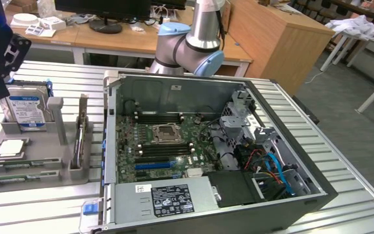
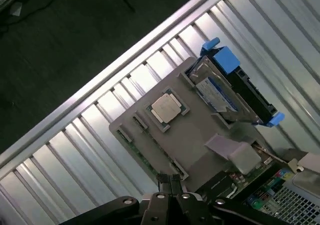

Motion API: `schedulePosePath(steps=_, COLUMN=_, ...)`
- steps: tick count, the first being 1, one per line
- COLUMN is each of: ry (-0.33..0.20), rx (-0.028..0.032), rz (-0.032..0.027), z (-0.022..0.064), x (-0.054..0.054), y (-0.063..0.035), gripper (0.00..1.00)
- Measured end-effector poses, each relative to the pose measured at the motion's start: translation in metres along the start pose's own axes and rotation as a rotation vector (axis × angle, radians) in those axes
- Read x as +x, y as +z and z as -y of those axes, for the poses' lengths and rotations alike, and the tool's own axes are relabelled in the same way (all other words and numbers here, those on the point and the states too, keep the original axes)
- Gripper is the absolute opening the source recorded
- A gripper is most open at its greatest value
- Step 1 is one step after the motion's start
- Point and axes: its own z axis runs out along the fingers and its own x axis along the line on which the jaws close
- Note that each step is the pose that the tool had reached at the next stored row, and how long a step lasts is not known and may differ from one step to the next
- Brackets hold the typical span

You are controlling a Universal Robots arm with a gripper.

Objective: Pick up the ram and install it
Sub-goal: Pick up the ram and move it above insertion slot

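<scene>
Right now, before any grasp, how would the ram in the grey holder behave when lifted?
The ram is a thin narrow board, so probably stiff and light. Its exposed green circuit face suggests it may be fragile under a hard pinch. Flat-sided and seated in the grey holder, it should not roll.

Counting the pieces on the one table (image 1: 37, 204)

One open computer case (image 1: 307, 192) is lying mid-frame in the exterior view, carrying one motherboard (image 1: 149, 148), one processor socket (image 1: 166, 132) and one labelled power supply (image 1: 167, 197). One grey tray (image 1: 44, 146) is sitting at the exterior view's left, holding one hard drive (image 1: 26, 105), one processor chip (image 1: 10, 147) and what are looking like two ram sticks (image 1: 19, 166). One robot arm (image 1: 196, 44) is standing at upper centre, and one tool (image 2: 170, 182) is hanging over the tray.
</scene>
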Motion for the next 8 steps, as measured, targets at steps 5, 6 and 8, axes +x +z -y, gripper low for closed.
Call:
schedulePosePath(steps=5, ry=-0.097, rx=-0.0003, rz=-0.0042, z=0.0, x=0.0, y=0.0004, gripper=0.11)
schedulePosePath(steps=6, ry=-0.115, rx=-0.0004, rz=-0.0049, z=0.0, x=0.0, y=0.0005, gripper=0.11)
schedulePosePath(steps=8, ry=-0.15, rx=-0.0004, rz=-0.0066, z=0.0, x=0.0, y=0.0006, gripper=0.11)
